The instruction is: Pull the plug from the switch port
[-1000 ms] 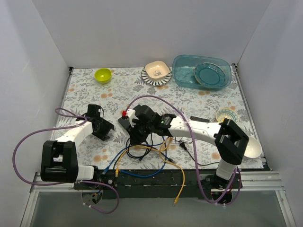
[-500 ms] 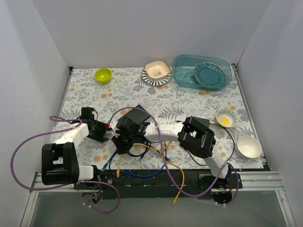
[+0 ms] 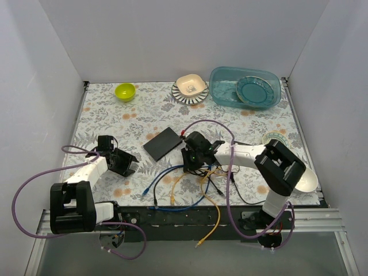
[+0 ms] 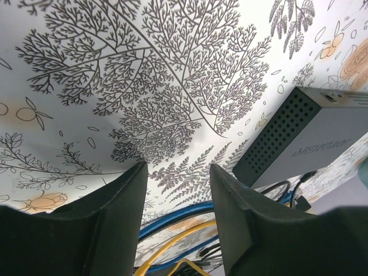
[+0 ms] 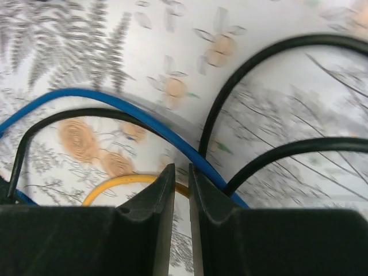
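- Far left of floral worktop (image 3: 115, 118): left claw (image 3: 122, 163) low over the print, pointing right. Fingers (image 4: 115, 213) wide apart, blue and yellow cables showing in the gap, beyond them.
- Back left: lime-green bowl (image 3: 125, 91), well apart from the rest.
- Left of centre: switch (image 3: 163, 143), flat on worktop at an angle, btwn the two claws and touching neither. In left wrist view, perforated side twd cam, a dark lead by its lower corner — plugged in or not, cannot tell.
- Front centre: loose tangle of leads spilling twd near edge: blue cable (image 5: 115, 102), yellow cable (image 5: 121, 184), black cable (image 5: 310, 39).
- Just right of switch: right claw (image 3: 191, 164) down over the tangle. Fingers (image 5: 152, 224) all but together w/ only a slit left, a bit of yellow cable seen in the slit. All three cable colours on worktop just beyond the tips.
- Back centre: striped plate (image 3: 179, 95) w/ square cream dish (image 3: 190, 84) on it.
- Back right: teal tub (image 3: 221, 77), teal plate (image 3: 252, 90) inside.
- Right side: small patterned bowl (image 3: 275, 138) partly hidden behind right arm, white bowl (image 3: 307, 181) nr front edge.
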Available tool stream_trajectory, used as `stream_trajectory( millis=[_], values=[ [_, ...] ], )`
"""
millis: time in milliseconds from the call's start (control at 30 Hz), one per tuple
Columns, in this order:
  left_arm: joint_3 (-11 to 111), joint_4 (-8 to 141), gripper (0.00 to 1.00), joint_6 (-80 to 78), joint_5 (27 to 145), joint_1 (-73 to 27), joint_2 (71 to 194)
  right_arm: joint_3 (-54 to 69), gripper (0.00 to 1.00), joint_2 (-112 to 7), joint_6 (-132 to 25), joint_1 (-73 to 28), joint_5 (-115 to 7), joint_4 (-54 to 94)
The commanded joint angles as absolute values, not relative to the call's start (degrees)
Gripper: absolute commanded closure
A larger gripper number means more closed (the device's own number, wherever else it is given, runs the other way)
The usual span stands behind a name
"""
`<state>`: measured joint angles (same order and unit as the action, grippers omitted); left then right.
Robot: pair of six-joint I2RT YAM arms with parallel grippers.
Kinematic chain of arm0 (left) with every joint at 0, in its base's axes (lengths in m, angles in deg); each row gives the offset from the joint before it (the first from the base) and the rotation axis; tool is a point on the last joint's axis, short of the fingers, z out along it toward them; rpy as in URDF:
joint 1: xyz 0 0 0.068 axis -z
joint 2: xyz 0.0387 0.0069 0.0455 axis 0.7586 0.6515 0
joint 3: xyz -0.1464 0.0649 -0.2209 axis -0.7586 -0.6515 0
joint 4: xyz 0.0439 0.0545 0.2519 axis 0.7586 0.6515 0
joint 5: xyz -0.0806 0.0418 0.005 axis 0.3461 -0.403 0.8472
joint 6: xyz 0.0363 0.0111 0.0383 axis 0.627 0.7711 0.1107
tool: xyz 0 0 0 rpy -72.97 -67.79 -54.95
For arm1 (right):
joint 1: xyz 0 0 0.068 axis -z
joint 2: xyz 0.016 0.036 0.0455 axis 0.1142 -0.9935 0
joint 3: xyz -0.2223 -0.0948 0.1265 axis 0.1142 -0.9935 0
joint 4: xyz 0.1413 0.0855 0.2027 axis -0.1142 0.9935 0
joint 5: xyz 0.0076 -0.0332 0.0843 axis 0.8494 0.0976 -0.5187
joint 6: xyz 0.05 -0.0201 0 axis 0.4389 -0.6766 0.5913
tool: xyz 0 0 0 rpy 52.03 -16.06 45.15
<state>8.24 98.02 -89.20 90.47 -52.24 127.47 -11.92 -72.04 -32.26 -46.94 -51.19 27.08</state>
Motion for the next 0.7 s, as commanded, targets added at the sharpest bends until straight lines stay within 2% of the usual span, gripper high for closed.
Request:
stream_trajectory(
  millis=[0,267,500,667],
  values=[
    [8.3,101.1,0.53,-85.2,91.6,-52.3,129.0,-17.5,0.76,-72.4,-29.3,-43.2,-39.3,45.1],
    [5.9,98.1,0.55,-86.1,98.4,-51.1,128.9,-19.1,0.77,-67.6,-26.1,-31.5,-37.9,53.8],
    [8.3,99.8,0.56,-85.5,98.9,-50.1,129.6,-25.1,0.71,-60.3,-25.3,-18.7,-36.6,54.8],
    [10.0,101.3,0.56,-84.7,97.5,-50.2,130.4,-18.5,0.70,-55.7,-24.7,-20.4,-33.2,57.3]
  ],
)
